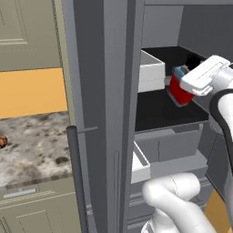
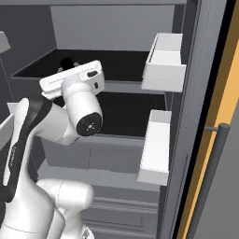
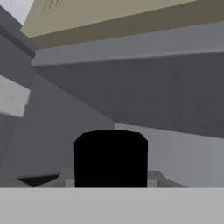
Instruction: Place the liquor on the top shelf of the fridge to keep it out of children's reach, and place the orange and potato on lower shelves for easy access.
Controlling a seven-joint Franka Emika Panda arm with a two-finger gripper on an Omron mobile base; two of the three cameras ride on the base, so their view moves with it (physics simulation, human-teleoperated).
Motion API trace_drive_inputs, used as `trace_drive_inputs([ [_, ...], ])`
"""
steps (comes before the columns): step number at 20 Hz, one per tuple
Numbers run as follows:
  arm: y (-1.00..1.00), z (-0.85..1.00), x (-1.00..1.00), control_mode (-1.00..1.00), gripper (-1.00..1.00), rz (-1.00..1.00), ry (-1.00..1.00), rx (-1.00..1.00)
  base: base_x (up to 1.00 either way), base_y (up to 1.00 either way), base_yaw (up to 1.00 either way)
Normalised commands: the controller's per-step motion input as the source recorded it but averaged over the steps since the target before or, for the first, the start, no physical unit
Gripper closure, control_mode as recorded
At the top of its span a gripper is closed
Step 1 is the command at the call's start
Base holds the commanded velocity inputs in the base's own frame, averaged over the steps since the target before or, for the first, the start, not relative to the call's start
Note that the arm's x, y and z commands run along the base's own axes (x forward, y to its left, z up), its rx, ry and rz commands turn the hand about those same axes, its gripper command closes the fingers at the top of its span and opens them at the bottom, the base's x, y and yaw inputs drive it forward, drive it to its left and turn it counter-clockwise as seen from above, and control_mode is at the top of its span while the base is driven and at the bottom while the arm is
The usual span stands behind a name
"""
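The grey fridge [image 1: 98, 91] stands open. My gripper [image 1: 187, 84] is shut on the liquor [image 1: 177, 93], a squat bottle with a red body and light blue shoulder, held tilted inside the fridge. It hangs at the front edge of the top shelf [image 1: 166, 54], above the lower shelf [image 1: 159, 113]. The bottle's black cap [image 3: 110, 159] sits at the bottom of the hand view and pokes up past the hand in the right base view [image 2: 66, 62]. A reddish-brown lump, the potato [image 1: 2, 141], lies on the counter at the far left edge. The orange is out of view.
White door bins [image 2: 163, 60] [image 2: 156, 144] jut from the open door beside the shelves. The door's long bar handle [image 1: 75, 177] stands near the marbled counter [image 1: 36, 141]. A grey drawer front [image 1: 173, 145] lies under the lower shelf.
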Motion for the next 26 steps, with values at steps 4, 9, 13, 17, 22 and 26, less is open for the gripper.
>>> trace_drive_inputs([
  [4, 0.0, 0.3, 0.68, -1.0, 1.0, 0.0, 0.01, 0.04, 0.0, 0.0, 0.0],
  [9, -0.02, 0.21, 0.73, -1.0, 1.0, 0.0, 0.11, 0.08, 0.0, 0.0, 0.0],
  [13, -0.07, 0.16, 0.72, -1.0, 1.0, 0.0, 0.13, 0.07, 0.0, 0.0, 0.0],
  [17, -0.01, 0.06, 0.68, -1.0, 1.0, 0.0, 0.09, 0.02, 0.0, 0.0, 0.0],
  [22, 0.0, 0.08, 0.63, -1.0, 1.0, 0.0, 0.02, 0.0, 0.0, 0.0, 0.0],
  [26, -0.01, 0.2, 0.39, -1.0, 1.0, 0.0, -0.01, 0.01, 0.0, 0.0, 0.0],
])
